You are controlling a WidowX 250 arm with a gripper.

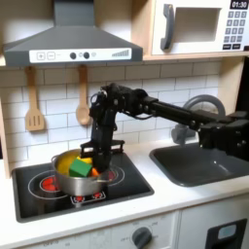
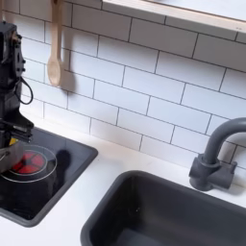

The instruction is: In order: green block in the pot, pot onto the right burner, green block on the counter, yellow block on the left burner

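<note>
Fingers [image 1: 94, 160] reach down into the pot [image 1: 66, 183] on the black cooktop [image 1: 126, 185]; their spacing cannot be told. Green block [image 1: 80, 169] and yellow block [image 1: 67, 165] lie inside the pot, touching.

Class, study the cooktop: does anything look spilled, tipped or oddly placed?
Nothing stands out. The pot sits upright on the black cooktop with the green block and yellow block inside it, and the tool is low over its rim.
</note>
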